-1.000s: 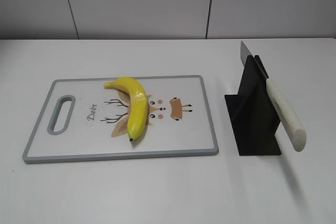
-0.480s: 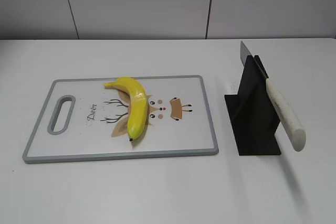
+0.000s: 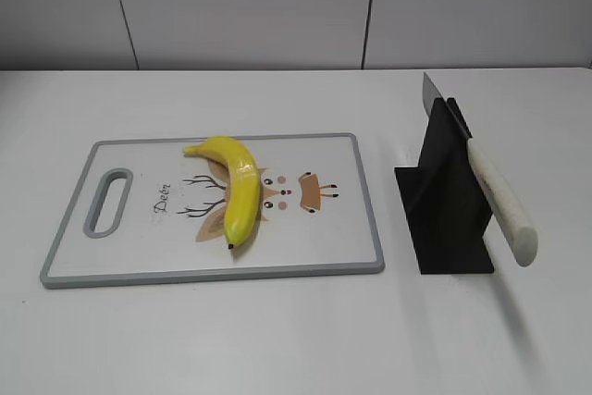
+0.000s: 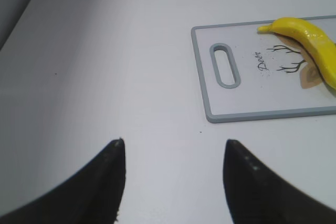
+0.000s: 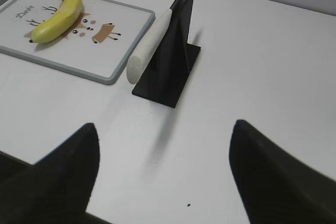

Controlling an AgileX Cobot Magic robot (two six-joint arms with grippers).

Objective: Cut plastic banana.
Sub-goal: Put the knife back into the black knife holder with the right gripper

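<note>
Exterior: glossy yellow curved plastic banana (image 3: 233, 189), black tip nearest, lying on cutting board (image 3: 343, 239).
Left wrist: left gripper (image 4: 173, 153) spread wide over bare table (image 4: 105, 66).
Right wrist: right gripper (image 5: 165, 145) spread wide, short of knife (image 5: 152, 38) in stand (image 5: 173, 72).

Yellow banana (image 3: 236, 190); white, grey-rimmed cutting board (image 3: 129, 270), deer print; black knife stand (image 3: 449, 201).

Knife stand (image 3: 450, 201) right of board (image 3: 213, 270)

The left wrist view cuts off the plastic banana (image 4: 310, 40) and cutting board (image 4: 210, 103) at its right edge.
</note>
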